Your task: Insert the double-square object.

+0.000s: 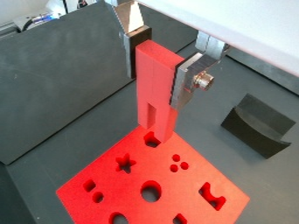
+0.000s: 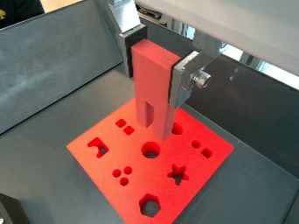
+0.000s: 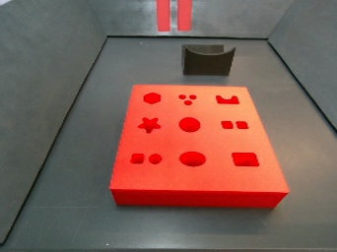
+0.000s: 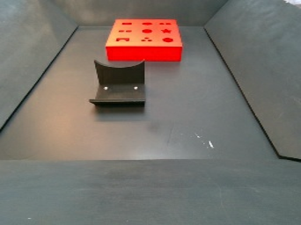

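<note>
Gripper (image 1: 159, 54) is clamping the double-square object (image 1: 156, 92) near its upper end; the flat silver fingers (image 1: 188, 77) are pressing on opposite faces, seen in both wrist views. The peg is hanging upright, long axis vertical, lower end free. That hold is leaving most of its length clear below the pads, which suits a straight downward insertion.

In both wrist views the peg's lower end is appearing over the red board (image 1: 105, 184), towards one edge of it. Whether the tip is touching the surface or hovering above it, I cannot tell from these angles. No sign yet that it is seated in any hole.

In a side view only two red strips are showing at the very top edge (image 3: 175, 13), well above the board (image 3: 198, 192); likely the peg's lower part, so it is probably being held high.

The board is lying flat on the dark floor, shaped holes facing up: hexagon, star, circles, squares, a notched rectangle. A pair of small squares side by side (image 3: 235, 125) is sitting at the end of the middle row; judging by cross-section, that is the target.

The fixture (image 3: 207, 59) is standing behind the board, apart from it; in a side view (image 4: 118, 83) it is nearer the camera, with nothing in it.

Next move is calling for lateral alignment over the twin squares and matching rotation before lowering. Risk: a slight twist jamming the edges.
</note>
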